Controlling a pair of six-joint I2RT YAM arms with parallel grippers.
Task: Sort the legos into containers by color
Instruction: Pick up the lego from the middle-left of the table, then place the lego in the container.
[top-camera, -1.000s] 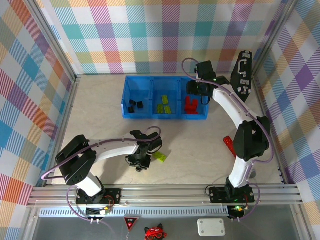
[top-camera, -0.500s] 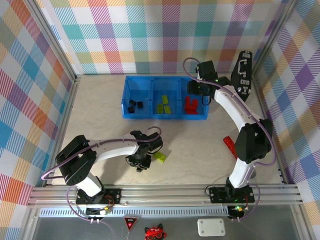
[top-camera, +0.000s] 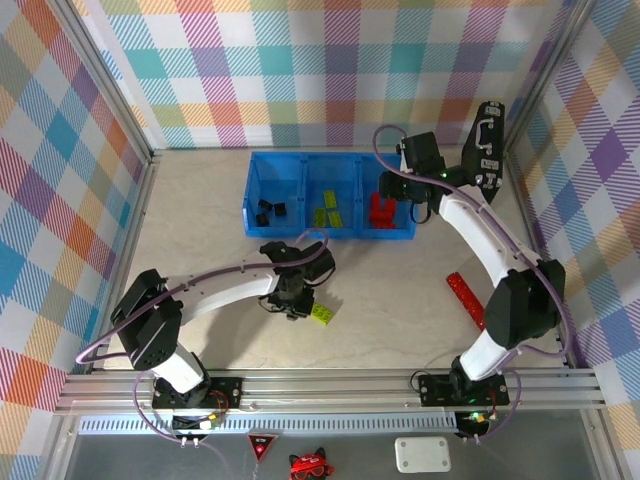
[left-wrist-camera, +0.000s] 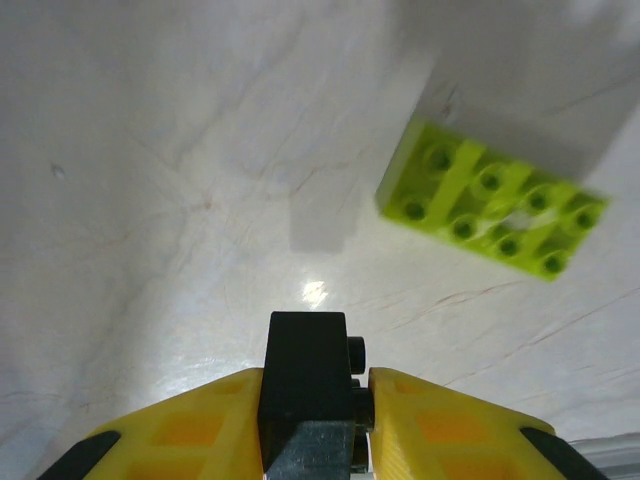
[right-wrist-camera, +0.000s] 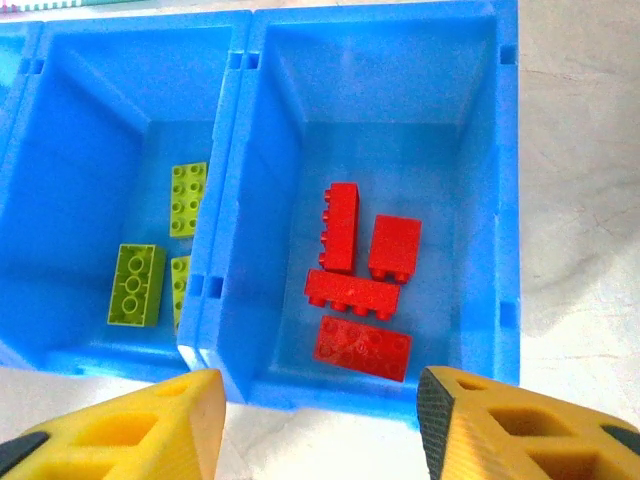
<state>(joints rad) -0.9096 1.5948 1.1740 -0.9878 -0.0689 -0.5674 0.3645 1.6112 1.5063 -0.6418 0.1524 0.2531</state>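
From above, the left gripper (top-camera: 293, 298) hangs low over the surface (top-camera: 200, 250), just beside a loose green lego (top-camera: 321, 312). The right gripper (top-camera: 398, 192) hovers at the right end of the blue bin (top-camera: 249, 200), whose compartments hold black, green and red pieces. The left wrist view has that gripper clamped on a black lego (left-wrist-camera: 305, 360), the green lego (left-wrist-camera: 490, 200) lying flat ahead to the right. The right wrist view shows its fingers (right-wrist-camera: 170, 415) spread apart, nothing between them, above four red legos (right-wrist-camera: 355, 275) in the end compartment.
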